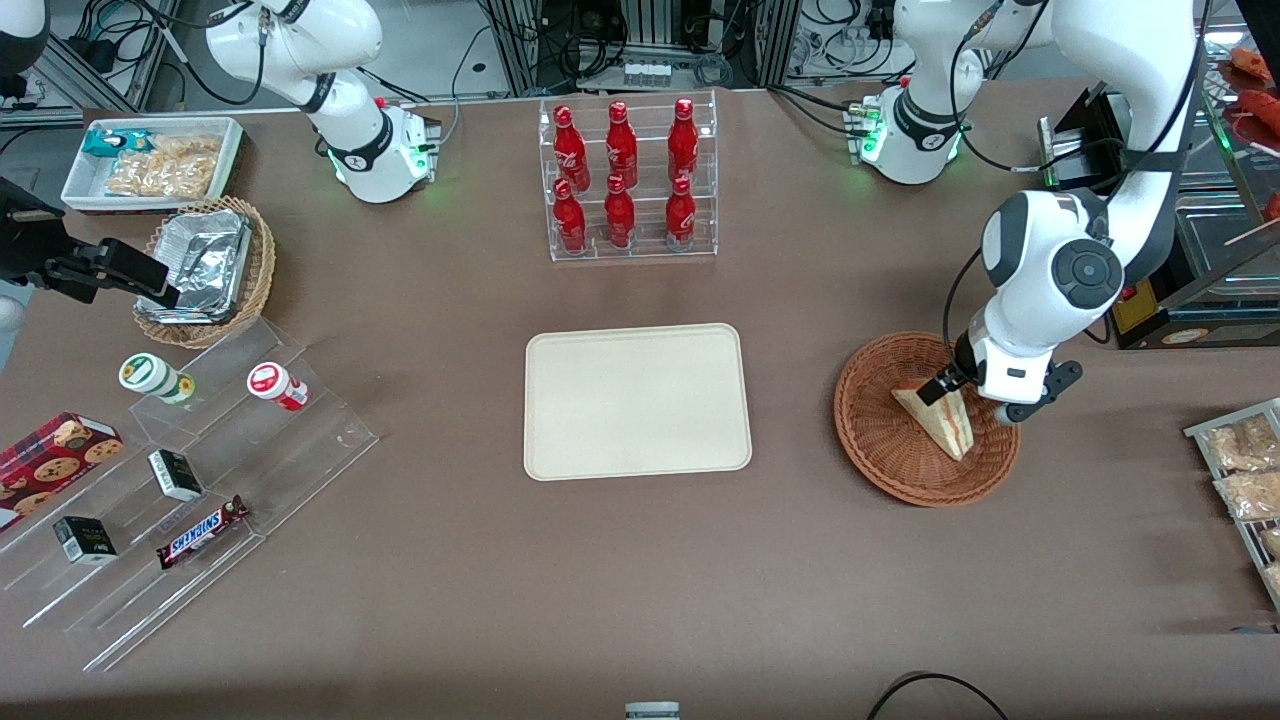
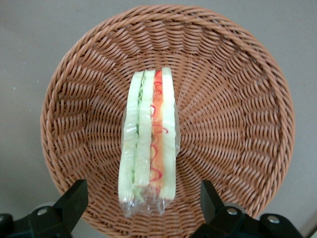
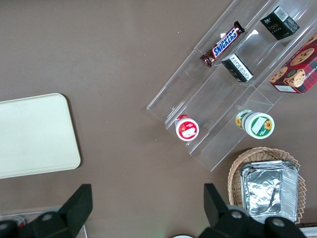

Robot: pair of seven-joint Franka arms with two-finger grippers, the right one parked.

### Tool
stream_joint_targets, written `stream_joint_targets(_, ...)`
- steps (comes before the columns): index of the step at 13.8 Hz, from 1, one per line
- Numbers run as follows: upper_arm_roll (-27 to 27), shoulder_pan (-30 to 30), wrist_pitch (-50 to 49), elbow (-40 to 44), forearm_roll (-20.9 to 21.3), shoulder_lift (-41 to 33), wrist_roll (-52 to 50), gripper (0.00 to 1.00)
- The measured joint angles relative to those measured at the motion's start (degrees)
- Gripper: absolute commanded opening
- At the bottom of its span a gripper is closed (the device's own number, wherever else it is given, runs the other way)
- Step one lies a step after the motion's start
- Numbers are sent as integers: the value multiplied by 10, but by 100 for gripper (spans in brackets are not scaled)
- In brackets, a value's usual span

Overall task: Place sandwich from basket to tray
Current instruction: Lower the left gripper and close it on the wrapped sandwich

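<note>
Gripper (image 2: 141,201), fingers spread wide and holding nothing, hovers directly above the sandwich (image 2: 148,144), one finger to each side of it. Sandwich lies in the basket (image 1: 880,455); tray (image 1: 637,400) sits well apart, mid-table.

**A:** Where is the gripper (image 1: 973,398) standing, and what is crowding it?

**B:** It is hanging low over the basket (image 1: 880,440), fingers (image 2: 74,201) spread wide, one to each side of the sandwich (image 2: 148,148). The sandwich is lying on edge in the bowl, with open wicker showing between it and each finger. The woven rim is lying below the gripper.

**A:** And the way toward the tray (image 1: 637,400)?

**B:** Bare brown table (image 1: 790,520) is lying between basket and tray. The bottle rack (image 1: 627,180) is standing farther from the front camera than the tray, apart from its edge. The tray's surface is lying bare.
</note>
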Motion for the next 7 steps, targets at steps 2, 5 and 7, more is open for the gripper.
stream_joint_targets(2,0,0,10,0,0,11,-28,100)
stream_joint_targets(5,0,0,24,0,0,27,-58,100)
stream_joint_targets(7,1,0,34,0,0,39,-66,97)
